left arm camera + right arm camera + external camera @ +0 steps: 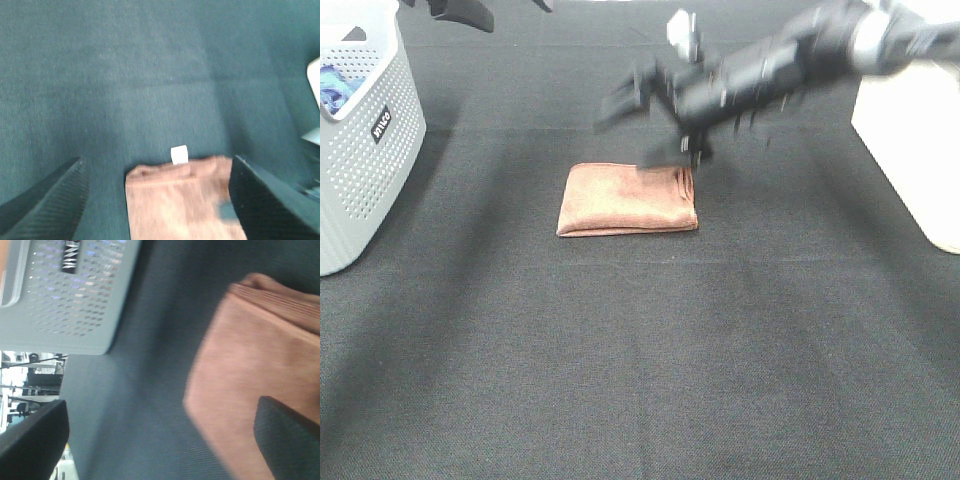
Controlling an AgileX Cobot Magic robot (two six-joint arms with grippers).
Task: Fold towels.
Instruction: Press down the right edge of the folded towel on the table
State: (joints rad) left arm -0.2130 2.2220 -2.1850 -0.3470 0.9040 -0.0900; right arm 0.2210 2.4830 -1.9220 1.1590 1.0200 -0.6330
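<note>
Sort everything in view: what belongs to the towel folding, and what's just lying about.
Part of the job:
- terracotta towel, already folded on the black table
- right hand, open beside the towel
- left hand, open

Just lying about:
- grey perforated basket with something blue inside
- white box at the right edge

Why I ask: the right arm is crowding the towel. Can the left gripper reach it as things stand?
Probably yes. The left gripper is open with the towel straight ahead between its fingers. The right arm hangs over the towel's far right corner, so that side is crowded.
</note>
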